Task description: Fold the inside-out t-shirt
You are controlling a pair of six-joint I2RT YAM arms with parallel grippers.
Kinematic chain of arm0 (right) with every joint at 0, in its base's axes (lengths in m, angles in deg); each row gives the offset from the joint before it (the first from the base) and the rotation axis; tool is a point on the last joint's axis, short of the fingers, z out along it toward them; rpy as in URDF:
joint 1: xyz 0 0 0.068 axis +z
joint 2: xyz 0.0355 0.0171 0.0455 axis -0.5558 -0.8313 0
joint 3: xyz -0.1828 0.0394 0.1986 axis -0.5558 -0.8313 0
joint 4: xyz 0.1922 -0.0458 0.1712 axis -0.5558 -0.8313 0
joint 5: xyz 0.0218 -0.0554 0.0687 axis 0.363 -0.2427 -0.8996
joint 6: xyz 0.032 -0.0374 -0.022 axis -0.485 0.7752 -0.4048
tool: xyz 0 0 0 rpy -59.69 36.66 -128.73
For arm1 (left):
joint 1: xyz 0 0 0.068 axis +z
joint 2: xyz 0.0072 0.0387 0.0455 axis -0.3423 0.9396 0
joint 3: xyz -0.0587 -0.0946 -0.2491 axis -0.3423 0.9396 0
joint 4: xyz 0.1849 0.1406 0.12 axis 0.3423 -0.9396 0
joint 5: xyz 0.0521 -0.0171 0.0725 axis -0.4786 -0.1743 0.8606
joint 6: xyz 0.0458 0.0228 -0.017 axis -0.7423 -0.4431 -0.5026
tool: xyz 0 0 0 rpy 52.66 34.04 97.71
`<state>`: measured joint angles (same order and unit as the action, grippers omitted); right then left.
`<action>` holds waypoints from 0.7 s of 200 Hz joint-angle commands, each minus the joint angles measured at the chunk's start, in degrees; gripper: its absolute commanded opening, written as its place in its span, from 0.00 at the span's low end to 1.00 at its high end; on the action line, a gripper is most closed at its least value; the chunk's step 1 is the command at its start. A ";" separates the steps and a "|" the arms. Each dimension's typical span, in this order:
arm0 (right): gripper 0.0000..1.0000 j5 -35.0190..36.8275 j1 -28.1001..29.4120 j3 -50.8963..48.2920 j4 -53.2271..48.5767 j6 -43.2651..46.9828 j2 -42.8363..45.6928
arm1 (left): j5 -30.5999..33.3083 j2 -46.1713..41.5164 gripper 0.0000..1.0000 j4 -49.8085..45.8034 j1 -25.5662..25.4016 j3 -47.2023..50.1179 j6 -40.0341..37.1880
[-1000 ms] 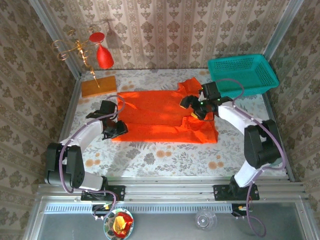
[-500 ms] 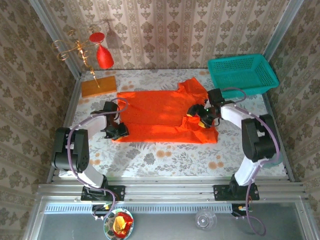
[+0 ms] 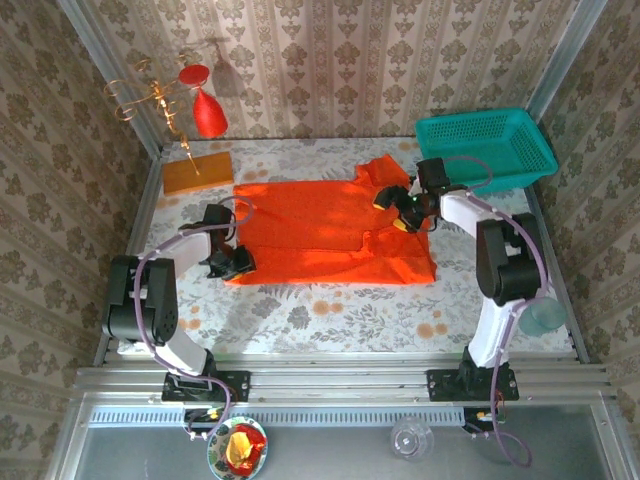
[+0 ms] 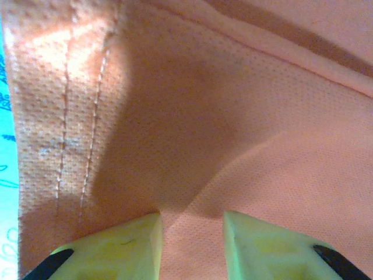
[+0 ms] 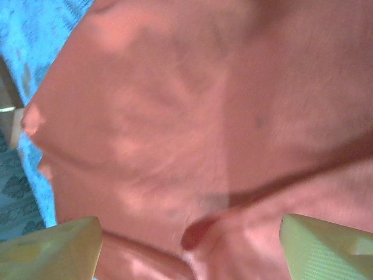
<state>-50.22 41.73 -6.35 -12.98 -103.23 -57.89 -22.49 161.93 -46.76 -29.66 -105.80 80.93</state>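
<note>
The inside-out t-shirt (image 3: 330, 225) lies spread flat across the middle of the table, bright orange-red. My left gripper (image 3: 228, 262) sits at its near left corner. In the left wrist view its yellow-green fingers (image 4: 125, 245) are part open above the t-shirt (image 4: 192, 146) with nothing pinched between them, beside a stitched hem. My right gripper (image 3: 398, 206) hovers over the far right sleeve area. In the right wrist view it (image 5: 191, 233) is wide open, with rumpled t-shirt cloth (image 5: 175, 116) just below and nothing between the fingers.
A teal basket (image 3: 485, 145) stands at the back right, close to my right gripper. An orange-brown wooden block (image 3: 197, 172) and a red ornament on a gold stand (image 3: 208, 112) are at the back left. A plate (image 3: 237, 447) and a glass (image 3: 411, 437) sit below the rail.
My right gripper has come down a little, staying near the far sleeve. The left gripper has stayed at the corner while its arm swung inward.
</note>
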 commanded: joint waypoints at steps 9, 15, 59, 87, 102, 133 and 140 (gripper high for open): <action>0.81 -5.85 3.99 -5.53 -0.17 -1.15 5.93 | -0.47 -2.14 0.34 -0.25 0.55 0.54 -1.02; 0.81 -6.66 5.04 -6.16 0.78 -1.67 5.76 | -0.48 -2.02 0.34 -0.15 0.51 0.47 -1.02; 0.81 -8.18 8.25 -3.49 6.09 -4.83 -2.04 | -0.56 -1.47 0.32 0.11 0.86 0.44 -1.02; 0.80 -5.57 8.12 0.76 5.55 -4.04 -7.87 | -0.56 -2.32 0.32 0.11 1.12 0.87 -0.79; 0.79 -6.26 8.03 3.22 4.43 -3.36 -10.10 | -0.57 -2.75 0.32 0.02 1.30 0.96 -0.84; 0.79 -5.59 7.53 3.35 -0.10 -1.17 -4.90 | -0.35 -3.45 0.32 -0.17 1.65 0.91 -0.93; 0.79 -4.97 7.27 2.67 -1.88 -0.20 -2.54 | -0.30 -3.49 0.32 0.00 1.82 0.87 -0.89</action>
<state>-56.84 49.67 -3.57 -9.15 -106.11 -66.24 -22.66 160.21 -46.34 -28.55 -105.34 80.93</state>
